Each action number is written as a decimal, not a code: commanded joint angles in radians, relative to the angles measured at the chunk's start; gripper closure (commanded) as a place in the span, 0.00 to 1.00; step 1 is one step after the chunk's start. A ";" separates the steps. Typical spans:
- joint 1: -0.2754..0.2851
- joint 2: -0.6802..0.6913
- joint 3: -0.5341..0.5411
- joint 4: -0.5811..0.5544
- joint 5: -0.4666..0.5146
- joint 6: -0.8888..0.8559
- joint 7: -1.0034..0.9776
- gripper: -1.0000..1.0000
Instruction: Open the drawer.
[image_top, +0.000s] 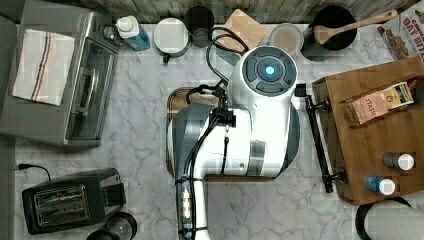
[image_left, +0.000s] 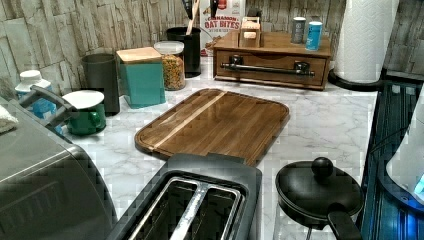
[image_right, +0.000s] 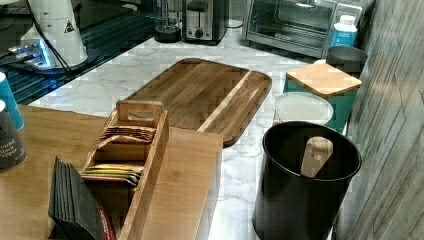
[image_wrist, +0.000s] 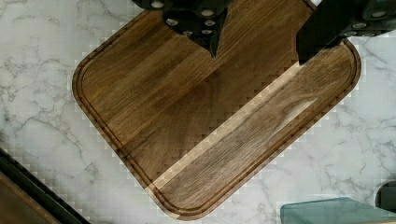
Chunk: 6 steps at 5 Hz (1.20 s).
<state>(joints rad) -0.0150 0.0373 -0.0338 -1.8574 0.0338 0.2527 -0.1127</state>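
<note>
Gripper: the gripper (image_wrist: 257, 44) hangs above the tray, its two black fingers (image_wrist: 205, 28) spread apart and holding nothing.
Tray: a flat dark wooden tray (image_wrist: 205, 121) with rounded corners lies on the marble counter (image_wrist: 42, 116) directly beneath it.
Arm: in the top view the white arm (image_top: 250, 125) covers most of the tray.
Drawer: the drawer (image_left: 272, 67) sits shut in its wooden box at the far end of the counter in the left view, well apart from the gripper.
Handle: a long black bar handle (image_left: 270, 69) runs across the drawer front.
</note>
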 joint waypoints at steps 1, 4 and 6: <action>-0.003 0.000 0.002 -0.012 0.003 0.000 -0.001 0.00; -0.039 -0.184 -0.044 -0.385 -0.006 0.298 -0.552 0.00; -0.092 -0.179 -0.149 -0.452 -0.036 0.347 -1.011 0.00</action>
<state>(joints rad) -0.0229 -0.1357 -0.0881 -2.2715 0.0323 0.5552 -1.0410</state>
